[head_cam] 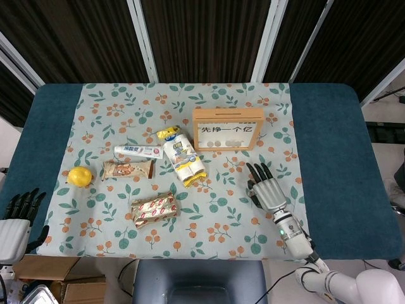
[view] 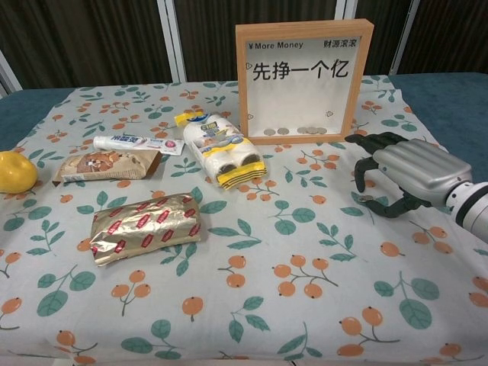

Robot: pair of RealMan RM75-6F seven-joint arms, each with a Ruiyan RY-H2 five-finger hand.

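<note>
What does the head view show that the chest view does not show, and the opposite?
Only the head view shows the left hand, open at the table's near left corner, off the floral cloth, and the bare blue table beside the cloth. Only the chest view shows the words "More Money" on the wooden frame and the coins inside it clearly. Both show the right hand, open near the frame, the lemon, the toothpaste and the snack packs.
</note>
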